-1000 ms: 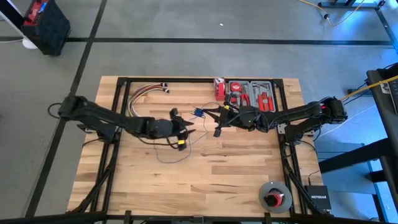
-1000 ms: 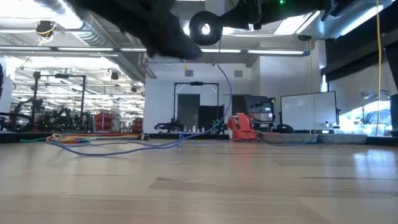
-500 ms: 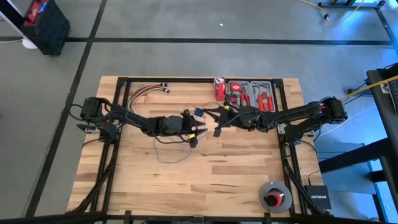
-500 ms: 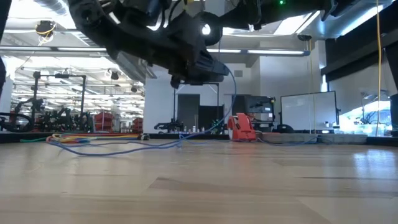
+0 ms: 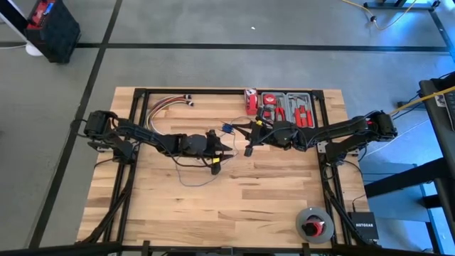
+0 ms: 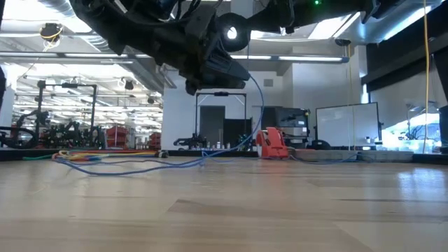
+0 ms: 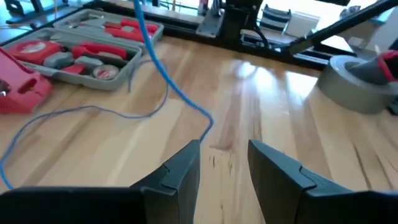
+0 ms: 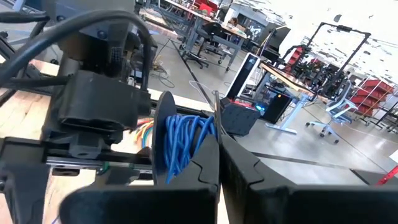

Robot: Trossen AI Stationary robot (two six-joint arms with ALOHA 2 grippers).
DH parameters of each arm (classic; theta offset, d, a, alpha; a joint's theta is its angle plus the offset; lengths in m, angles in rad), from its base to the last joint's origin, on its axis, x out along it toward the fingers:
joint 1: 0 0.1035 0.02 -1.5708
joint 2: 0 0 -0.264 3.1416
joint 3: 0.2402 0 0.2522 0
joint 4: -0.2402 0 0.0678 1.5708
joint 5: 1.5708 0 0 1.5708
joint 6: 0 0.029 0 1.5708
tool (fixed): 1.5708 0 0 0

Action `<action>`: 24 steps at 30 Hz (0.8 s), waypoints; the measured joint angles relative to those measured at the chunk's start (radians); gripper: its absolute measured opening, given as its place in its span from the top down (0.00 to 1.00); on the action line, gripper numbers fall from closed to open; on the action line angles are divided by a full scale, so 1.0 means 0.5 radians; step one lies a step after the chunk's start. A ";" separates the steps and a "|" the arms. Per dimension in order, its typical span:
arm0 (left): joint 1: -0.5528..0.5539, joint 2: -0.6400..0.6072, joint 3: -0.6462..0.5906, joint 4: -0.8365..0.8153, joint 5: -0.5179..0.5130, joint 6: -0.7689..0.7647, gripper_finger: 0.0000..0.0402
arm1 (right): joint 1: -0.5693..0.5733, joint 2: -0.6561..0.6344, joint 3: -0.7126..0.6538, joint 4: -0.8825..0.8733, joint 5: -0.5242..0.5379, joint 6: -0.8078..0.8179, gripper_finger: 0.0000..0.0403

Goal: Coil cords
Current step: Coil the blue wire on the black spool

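The cord is a thin blue wire. Part of it is wound as a coil against a small black disc, held up in the air at my right gripper, which is shut. From the coil the cord hangs down and lies in loose loops on the wooden table. My left gripper is open just left of the coil, above the table. The hanging cord passes ahead of its fingers, and nothing is between them. My right gripper comes level from the table's right side and is shut at the side of the blue coil. Its own fingers hide what exactly they pinch. The coil and disc hang clear of the table, with the cord trailing slack from them.
A red and grey tool case and a small red object sit at the far edge. A bundle of coloured wires lies far left. A grey tape roll stands near right. The near half of the table is bare wood.
My left gripper has gone toward the table's right edge, closer to the coil, and has sunk a little while rolling about its own line. Its fingers have stayed open. My right gripper and the coil have kept still.
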 joint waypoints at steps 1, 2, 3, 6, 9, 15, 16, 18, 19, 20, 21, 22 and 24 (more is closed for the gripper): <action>0.001 0.000 0.000 0.026 -0.001 -0.002 0.68 | 0.000 0.000 0.000 0.000 0.000 0.000 0.99; 0.002 0.000 0.000 0.063 -0.002 -0.006 0.68 | 0.000 0.000 0.000 0.002 0.000 0.000 0.99; 0.005 0.009 0.000 0.114 -0.002 -0.014 0.68 | 0.000 0.000 0.000 0.003 0.000 0.000 0.99; 0.018 0.049 0.000 0.267 -0.003 -0.059 0.68 | 0.000 0.000 0.000 0.003 0.000 -0.001 0.99; 0.039 0.093 0.000 0.300 -0.024 -0.135 0.68 | 0.000 -0.001 0.026 -0.038 0.000 0.002 0.99; 0.058 0.169 0.000 0.390 -0.040 -0.150 0.68 | 0.000 -0.001 0.050 -0.085 0.000 0.003 0.99; 0.052 0.169 0.000 0.407 -0.039 -0.146 0.68 | 0.000 -0.001 0.050 -0.089 0.000 0.003 0.99; 0.041 0.169 0.000 0.433 -0.038 -0.130 0.68 | 0.000 -0.001 0.050 -0.095 0.000 0.004 0.99; 0.040 0.169 0.000 0.438 -0.037 -0.120 0.68 | 0.000 -0.001 0.050 -0.094 0.000 0.004 0.99; 0.040 0.169 0.000 0.457 -0.035 -0.114 0.68 | 0.000 -0.001 0.050 -0.091 0.000 0.005 0.99; 0.040 0.169 0.000 0.476 -0.032 -0.111 0.68 | 0.000 -0.001 0.050 -0.091 0.000 0.005 0.99; 0.041 0.169 0.000 0.500 -0.033 -0.103 0.68 | 0.000 -0.001 0.050 -0.089 0.000 0.005 0.99; 0.042 0.169 0.000 0.523 -0.034 -0.085 0.68 | 0.000 -0.001 0.050 -0.090 0.000 0.005 0.99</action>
